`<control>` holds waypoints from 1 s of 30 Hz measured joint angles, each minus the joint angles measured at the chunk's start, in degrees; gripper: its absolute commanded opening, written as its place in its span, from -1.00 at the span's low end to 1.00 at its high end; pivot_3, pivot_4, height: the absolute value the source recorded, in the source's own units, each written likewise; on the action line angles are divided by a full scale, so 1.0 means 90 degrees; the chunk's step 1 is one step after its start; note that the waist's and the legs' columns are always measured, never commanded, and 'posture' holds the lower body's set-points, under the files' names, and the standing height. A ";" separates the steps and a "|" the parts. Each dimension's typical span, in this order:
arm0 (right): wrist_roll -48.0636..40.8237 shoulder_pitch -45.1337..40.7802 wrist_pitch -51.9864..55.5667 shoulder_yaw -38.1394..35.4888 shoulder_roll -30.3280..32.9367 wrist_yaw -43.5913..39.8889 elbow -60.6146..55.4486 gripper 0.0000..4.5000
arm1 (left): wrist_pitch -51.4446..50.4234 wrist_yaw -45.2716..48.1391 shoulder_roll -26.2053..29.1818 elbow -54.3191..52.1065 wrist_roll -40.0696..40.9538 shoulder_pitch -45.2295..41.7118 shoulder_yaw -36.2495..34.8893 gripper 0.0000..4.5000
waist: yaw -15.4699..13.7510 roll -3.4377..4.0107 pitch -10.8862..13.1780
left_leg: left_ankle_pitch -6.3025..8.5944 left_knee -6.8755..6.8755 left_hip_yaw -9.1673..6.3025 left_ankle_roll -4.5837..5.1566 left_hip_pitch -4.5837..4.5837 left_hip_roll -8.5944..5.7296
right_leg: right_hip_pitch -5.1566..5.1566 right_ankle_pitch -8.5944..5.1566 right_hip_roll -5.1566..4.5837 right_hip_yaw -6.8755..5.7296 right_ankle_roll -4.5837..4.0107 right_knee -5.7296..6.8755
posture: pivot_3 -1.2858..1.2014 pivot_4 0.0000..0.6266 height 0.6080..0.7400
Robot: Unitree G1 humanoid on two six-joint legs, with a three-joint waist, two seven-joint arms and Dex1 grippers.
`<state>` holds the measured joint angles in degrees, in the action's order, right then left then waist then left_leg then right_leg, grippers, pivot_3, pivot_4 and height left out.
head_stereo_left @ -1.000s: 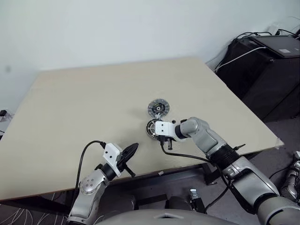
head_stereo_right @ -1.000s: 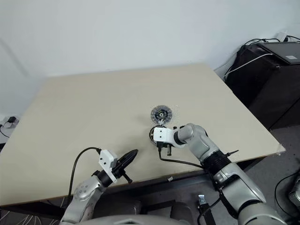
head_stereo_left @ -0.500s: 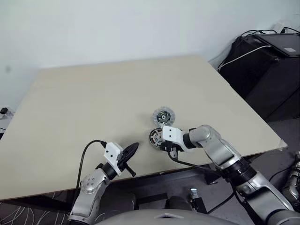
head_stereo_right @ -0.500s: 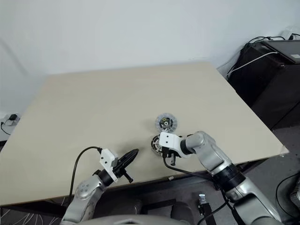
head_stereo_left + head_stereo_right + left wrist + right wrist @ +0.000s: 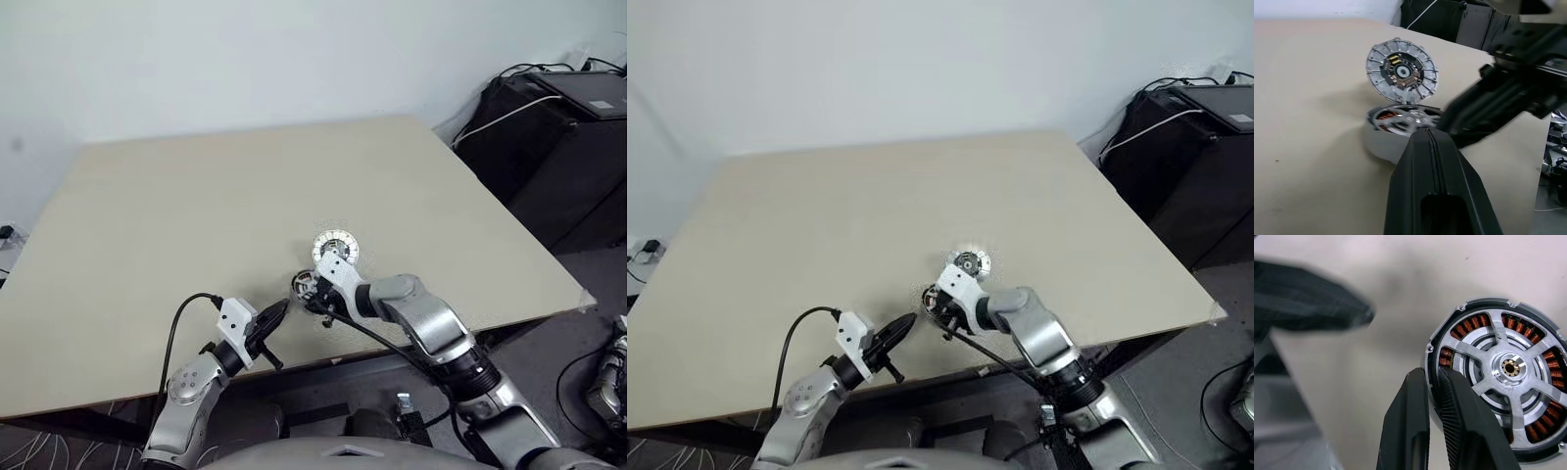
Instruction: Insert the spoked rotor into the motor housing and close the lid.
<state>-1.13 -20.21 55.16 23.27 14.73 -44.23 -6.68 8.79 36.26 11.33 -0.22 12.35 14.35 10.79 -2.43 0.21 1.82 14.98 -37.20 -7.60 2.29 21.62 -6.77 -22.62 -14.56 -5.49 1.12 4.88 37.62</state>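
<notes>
Table: a pale beige top carrying the motor parts near its front edge; the wall stands behind it.
Black cabinet: off the table's far right corner, with cables running over it.
Right gripper: its two black fingers stand nearly together with only a thin gap, pinching the dark rim of the motor housing between them. In the head views it reaches in from the right and angles down onto the part.
Left gripper: fingers pressed fully together into one black wedge, holding nothing. It hovers level at the table's front edge, its tip near the housing but apart from it.
Motor housing: lies flat on the table near the front edge; copper-orange windings show in a ring between the spokes.
Spoked rotor: a silver wheel with broad spokes and a bright centre hub, seated inside the housing.
Lid: a pale silvery disc with a bumpy rim, its dark-centred face turned toward the left wrist camera, just behind the housing; whether it touches it I cannot tell.
</notes>
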 measured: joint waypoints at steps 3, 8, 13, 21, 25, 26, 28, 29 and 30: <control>-0.0104 -0.0084 0.0130 -0.0046 -0.0349 0.0359 0.0267 -0.96 | -0.0001 -0.0009 -0.0004 0.0000 0.0000 0.0011 0.0000 -1.00 | 0.0017 0.0003 -0.0003 | -0.0003 0.0000 0.0000 -0.0004 -0.0004 0.0001 | 0.0000 0.0003 0.0001 0.0000 -0.0005 0.0005 | 0.03 -1.00 1.00; -0.0311 -0.0125 0.0312 -0.0248 -0.0678 0.0758 0.0447 -0.64 | -0.0001 -0.0066 0.0000 0.0000 -0.0001 0.0094 -0.0004 -1.00 | 0.0040 0.0010 -0.0010 | -0.0010 0.0000 -0.0003 -0.0017 -0.0016 0.0002 | 0.0004 0.0022 0.0010 0.0003 -0.0007 0.0009 | 0.03 -1.00 1.00; -0.0729 -0.0117 0.0603 -0.0627 -0.1050 0.0990 0.0305 0.03 | -0.0005 -0.0132 0.0012 0.0000 -0.0001 0.0154 -0.0015 -1.00 | 0.0074 0.0016 -0.0010 | -0.0020 0.0000 -0.0015 -0.0031 -0.0017 0.0009 | -0.0002 0.0022 0.0025 0.0003 0.0007 0.0016 | 0.03 -1.00 1.00; -0.0754 -0.0285 -0.0299 -0.0053 0.0024 0.0690 -0.0939 0.03 | -0.0100 -0.0127 0.0014 -0.0002 0.0001 0.0078 -0.0015 -1.00 | 0.0087 0.0019 -0.0011 | -0.0021 0.0002 -0.0018 -0.0030 -0.0014 0.0006 | -0.0003 0.0033 0.0023 0.0002 -0.0014 0.0005 | 0.03 -1.00 1.00; 0.0017 -0.0323 -0.1979 0.0817 0.1365 0.0161 -0.1050 0.03 | -0.0104 -0.0104 0.0018 0.0001 0.0002 0.0067 -0.0017 -1.00 | 0.0084 0.0017 -0.0011 | -0.0019 0.0000 -0.0015 -0.0028 -0.0013 0.0005 | 0.0003 0.0015 0.0020 0.0000 0.0017 -0.0002 | 0.03 -1.00 1.00; 0.0376 -0.0334 -0.2637 0.1137 0.1853 -0.0043 -0.0959 0.03 | -0.0102 -0.0087 0.0020 0.0002 0.0003 0.0067 -0.0019 -1.00 | 0.0081 0.0015 -0.0011 | -0.0019 0.0000 -0.0015 -0.0027 -0.0014 0.0004 | 0.0005 0.0014 0.0019 -0.0001 0.0018 -0.0005 | 0.03 -1.00 1.00; 0.0762 -0.0338 -0.3370 0.1416 0.2285 -0.0326 -0.0637 0.03 | -0.0102 -0.0057 0.0028 0.0002 0.0005 0.0067 -0.0022 -1.00 | 0.0081 0.0009 -0.0008 | -0.0022 -0.0001 -0.0015 -0.0023 -0.0014 0.0007 | 0.0006 0.0014 0.0021 -0.0001 0.0019 -0.0006 | 0.03 -1.00 1.00; 0.0874 -0.0337 -0.3615 0.1489 0.2357 -0.0434 -0.0482 0.03 | -0.0102 -0.0026 0.0029 0.0002 0.0006 0.0064 -0.0021 -1.00 | 0.0094 0.0008 -0.0008 | -0.0024 -0.0001 -0.0013 -0.0020 -0.0014 0.0012 | 0.0004 0.0015 0.0024 0.0002 0.0018 -0.0006 | 0.03 -1.00 1.00; 0.0918 -0.0339 -0.3774 0.1523 0.2368 -0.0521 -0.0373 0.03 | -0.0102 -0.0003 0.0029 0.0002 0.0006 0.0060 -0.0021 -1.00 | 0.0105 0.0007 -0.0007 | -0.0024 -0.0001 -0.0012 -0.0020 -0.0014 0.0018 | 0.0004 0.0015 0.0025 0.0003 0.0018 -0.0006 | 0.03 -1.00 1.00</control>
<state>7.13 -23.26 21.19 36.98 36.04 -48.92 -10.04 7.87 36.24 11.60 -0.20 12.40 14.90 10.60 -1.49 0.27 1.75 14.76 -37.21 -7.70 2.11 21.49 -6.61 -22.59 -14.42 -5.26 1.15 5.04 37.57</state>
